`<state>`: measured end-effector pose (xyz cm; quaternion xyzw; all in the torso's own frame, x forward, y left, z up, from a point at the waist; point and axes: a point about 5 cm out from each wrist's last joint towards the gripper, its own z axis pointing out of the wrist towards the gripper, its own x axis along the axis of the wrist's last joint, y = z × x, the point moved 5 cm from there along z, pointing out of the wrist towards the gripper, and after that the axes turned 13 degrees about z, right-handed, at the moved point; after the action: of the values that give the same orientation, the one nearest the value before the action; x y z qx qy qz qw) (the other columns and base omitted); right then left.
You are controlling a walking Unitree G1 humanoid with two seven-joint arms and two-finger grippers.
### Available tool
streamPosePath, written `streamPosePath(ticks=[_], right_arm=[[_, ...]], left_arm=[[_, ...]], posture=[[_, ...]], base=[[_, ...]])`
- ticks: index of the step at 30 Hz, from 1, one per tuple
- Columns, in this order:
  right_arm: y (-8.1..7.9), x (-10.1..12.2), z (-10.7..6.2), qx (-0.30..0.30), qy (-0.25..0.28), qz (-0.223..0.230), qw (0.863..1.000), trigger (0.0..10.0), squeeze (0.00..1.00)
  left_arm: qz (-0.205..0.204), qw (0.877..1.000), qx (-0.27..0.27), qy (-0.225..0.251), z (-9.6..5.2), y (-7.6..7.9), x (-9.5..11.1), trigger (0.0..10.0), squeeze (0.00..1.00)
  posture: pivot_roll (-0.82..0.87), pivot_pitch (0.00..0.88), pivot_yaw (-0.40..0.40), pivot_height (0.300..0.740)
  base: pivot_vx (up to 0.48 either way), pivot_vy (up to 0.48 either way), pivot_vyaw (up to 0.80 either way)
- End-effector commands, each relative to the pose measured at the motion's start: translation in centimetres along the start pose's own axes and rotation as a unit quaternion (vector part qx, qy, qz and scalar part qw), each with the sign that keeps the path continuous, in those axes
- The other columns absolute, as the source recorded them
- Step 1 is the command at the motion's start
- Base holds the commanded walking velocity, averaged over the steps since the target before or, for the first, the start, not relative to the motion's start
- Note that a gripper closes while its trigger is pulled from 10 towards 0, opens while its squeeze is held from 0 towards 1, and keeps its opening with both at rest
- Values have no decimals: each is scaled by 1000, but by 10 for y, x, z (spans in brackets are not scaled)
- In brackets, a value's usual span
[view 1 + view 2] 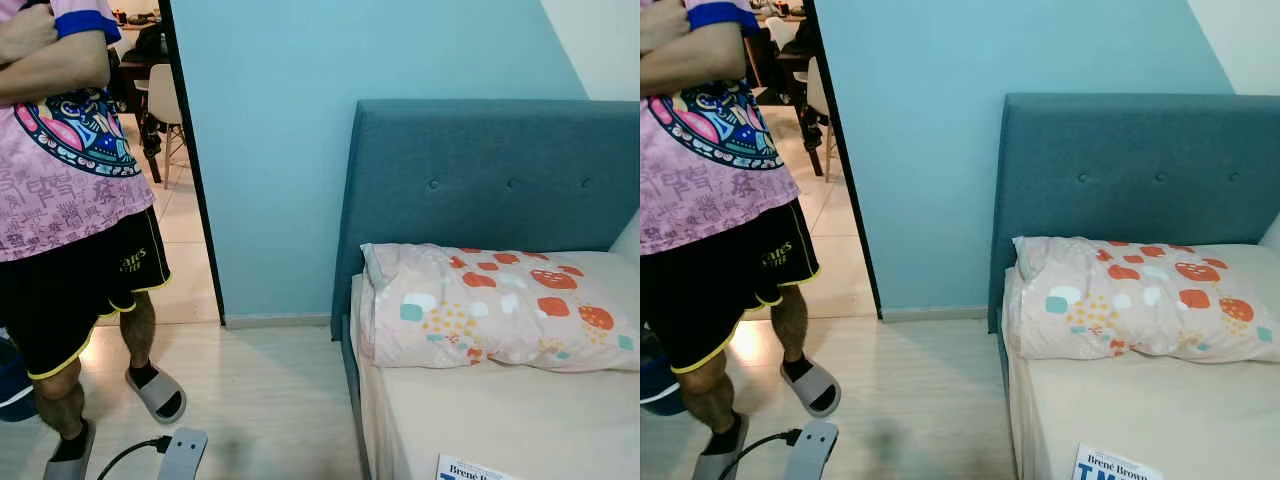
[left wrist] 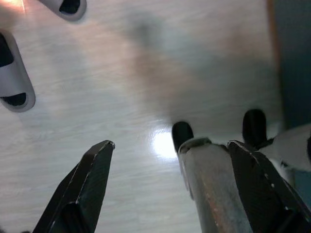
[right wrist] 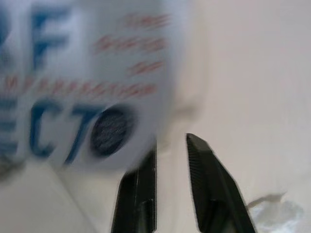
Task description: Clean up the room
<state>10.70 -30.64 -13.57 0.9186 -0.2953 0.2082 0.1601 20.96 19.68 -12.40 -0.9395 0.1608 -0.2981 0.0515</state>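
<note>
Head views: A bed [image 1: 520, 420] with a teal padded headboard [image 1: 480, 170] stood against a light blue wall [image 1: 300, 150]. A pillow [image 1: 490, 305] with orange and teal patches lay at the head of the mattress, touching the headboard. A white book [image 1: 1115, 465] with blue lettering lay on the mattress at the lower edge of the picture. On the floor to the left a person [image 1: 70, 200] in a pink printed shirt and black shorts stood in grey slippers [image 1: 157, 392]. The grey left gripper [image 1: 182, 452] with a black cable hung over the wooden floor [image 1: 280, 400] just beside the person's feet.

Left wrist view: The left gripper [image 2: 170, 155] hung over the pale floor, its jaws set wide apart and holding nothing. Two grey slippers [image 2: 14, 80] showed on the floor beyond.

Right wrist view: The right gripper [image 3: 170, 145] was over the mattress, its jaws a narrow gap apart, holding nothing. The book [image 3: 82, 82], blurred, lay just beyond the fingertips; contact could not be determined.
</note>
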Motion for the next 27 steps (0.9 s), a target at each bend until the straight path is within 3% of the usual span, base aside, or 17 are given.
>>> streamPosePath(ticks=[1,3,8,10,12,13,16,22,27], right_arm=[[13,34,1,-29,54,57,996,10000,1000],[27,70,-1,-64,108,77,989,10000,1000],[35,113,-7,-95,167,84,978,10000,1000],[27,121,-8,-80,177,93,977,10000,1000],[7,134,-9,-40,189,110,975,10000,1000],[7,134,-9,-40,189,110,975,10000,1000],[-25,141,-11,13,186,123,975,10000,1000],[-42,142,-12,40,182,138,973,10000,1000],[-43,147,-14,55,186,165,967,10000,1000]], left_arm=[[-19,1000,11,11,1,-8,7,10000,0],[-29,999,21,26,1,-15,18,10000,0],[-27,999,24,37,2,-19,27,10000,0],[-28,999,23,38,2,-18,28,10000,0],[-31,998,24,40,3,-18,29,10000,0],[-31,998,24,40,3,-18,29,10000,0],[-38,998,25,42,3,-17,30,10000,0],[-48,997,27,46,3,-17,32,10000,0],[-64,996,34,58,3,-22,39,10000,0]], posture=[[-25,0,-33,740],[-26,0,-33,740],[-26,0,-36,740],[-28,0,-38,740],[-28,0,-38,740],[-28,0,-38,740],[-26,0,-32,730],[-22,0,-32,710],[-25,0,-34,695]], base=[[0,0,0],[0,0,0],[0,0,0],[0,0,0],[0,0,0],[0,0,0],[0,0,0],[0,0,0],[0,0,0]])
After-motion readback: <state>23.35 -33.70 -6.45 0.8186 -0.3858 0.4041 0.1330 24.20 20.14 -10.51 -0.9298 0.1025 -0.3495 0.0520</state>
